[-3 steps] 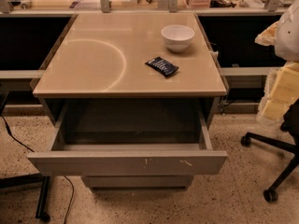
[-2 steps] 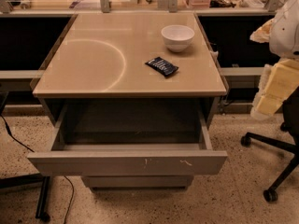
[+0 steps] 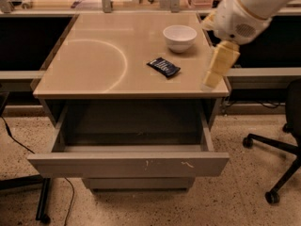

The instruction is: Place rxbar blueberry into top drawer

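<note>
The rxbar blueberry (image 3: 163,67), a small flat bar in a dark wrapper, lies on the tan cabinet top (image 3: 94,60), right of centre and just in front of the white bowl. The top drawer (image 3: 127,165) is pulled wide open below the cabinet top, with a scratched grey front and a dark interior in which nothing shows. My gripper (image 3: 212,79) hangs from the white arm at the upper right. It points down over the cabinet top's right edge, to the right of the bar and apart from it.
A white bowl (image 3: 179,37) stands behind the bar. The narrower lower drawer front (image 3: 138,183) is shut beneath the open drawer. An office chair base (image 3: 275,147) stands on the floor at the right. A dark stand leg (image 3: 42,197) and a cable lie at the lower left.
My arm and gripper have swung in from the right edge of view to the cabinet top's right edge. The bar, bowl and drawer have not moved.
</note>
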### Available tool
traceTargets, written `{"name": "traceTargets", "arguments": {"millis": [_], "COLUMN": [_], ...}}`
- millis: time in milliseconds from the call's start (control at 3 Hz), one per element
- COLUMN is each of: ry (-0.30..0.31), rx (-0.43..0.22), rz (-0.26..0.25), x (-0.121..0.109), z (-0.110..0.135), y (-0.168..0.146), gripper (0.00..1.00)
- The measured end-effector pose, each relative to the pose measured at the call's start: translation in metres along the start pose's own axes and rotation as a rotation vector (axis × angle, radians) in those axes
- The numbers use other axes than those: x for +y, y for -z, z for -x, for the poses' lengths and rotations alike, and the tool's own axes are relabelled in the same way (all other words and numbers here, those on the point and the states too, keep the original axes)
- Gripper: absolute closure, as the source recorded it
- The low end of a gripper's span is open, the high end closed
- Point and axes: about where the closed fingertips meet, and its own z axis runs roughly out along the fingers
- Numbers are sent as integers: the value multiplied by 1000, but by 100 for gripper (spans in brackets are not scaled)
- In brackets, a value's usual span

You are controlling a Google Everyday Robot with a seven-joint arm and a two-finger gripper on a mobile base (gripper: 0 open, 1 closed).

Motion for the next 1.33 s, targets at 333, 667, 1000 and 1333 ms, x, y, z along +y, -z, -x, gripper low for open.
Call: {"name": "traceTargets", "arguments": {"millis": [333,667,1000,1333], "ry": [9,-26,-92,-132], "rx": [-5,-17,-68,-155], "rz": [4,-4,-32,-63], "x": [-2,2,-8,-36], "z": [6,2,-11,-13], "y": [-4,-5,-11,-27], "gripper": [0,0,0,0]}}
